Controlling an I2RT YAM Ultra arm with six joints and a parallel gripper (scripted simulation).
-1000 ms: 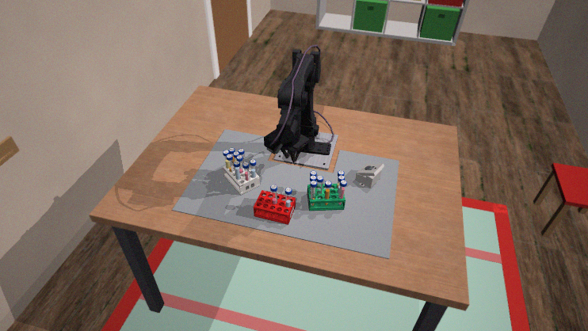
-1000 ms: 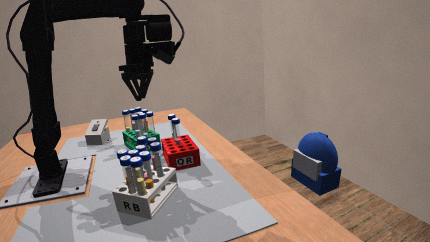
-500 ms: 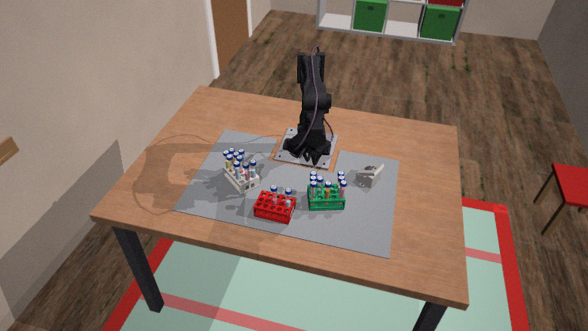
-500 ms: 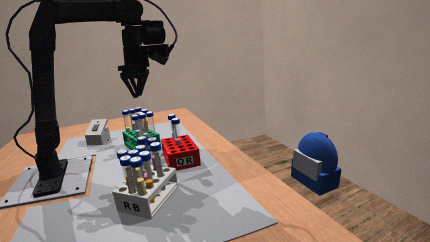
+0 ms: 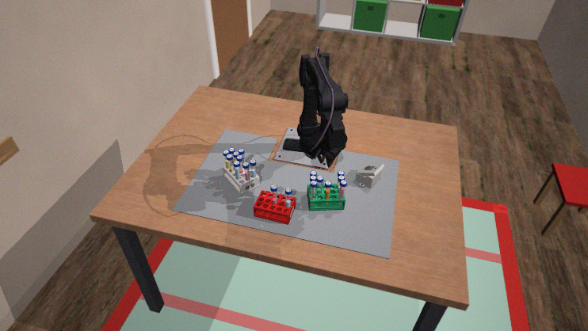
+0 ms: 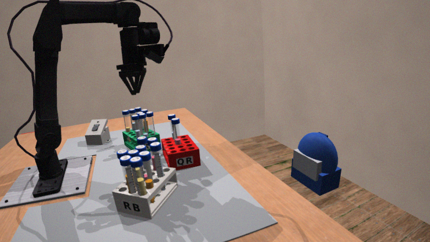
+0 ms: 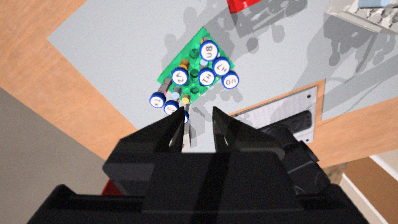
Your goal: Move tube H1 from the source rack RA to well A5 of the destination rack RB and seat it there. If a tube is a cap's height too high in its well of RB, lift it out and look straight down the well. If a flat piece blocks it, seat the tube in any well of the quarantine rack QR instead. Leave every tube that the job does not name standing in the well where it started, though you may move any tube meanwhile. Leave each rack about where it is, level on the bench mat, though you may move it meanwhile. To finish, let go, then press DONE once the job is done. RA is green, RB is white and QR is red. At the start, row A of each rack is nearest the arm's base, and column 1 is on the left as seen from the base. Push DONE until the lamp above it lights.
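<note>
Racks: 3, one each green (image 5: pixel 326 204) (image 6: pixel 126 142) (image 7: pixel 167 72), red (image 5: pixel 271 214) (image 6: pixel 183 160) and white (image 5: pixel 246 188) (image 6: pixel 132 205) | Gripper (image 6: pixel 134 92) (image 7: pixel 198 111): fingers part-spread, nothing pinched | Tube H1 (image 7: pixel 206 77): in green rack; label legible in wrist view, not top view

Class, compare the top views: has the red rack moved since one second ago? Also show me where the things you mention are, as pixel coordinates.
No; the red rack (image 5: pixel 274 214) (image 6: pixel 183 159) sits in the same spot on the grey mat (image 5: pixel 345 230) (image 6: pixel 228 192).
</note>
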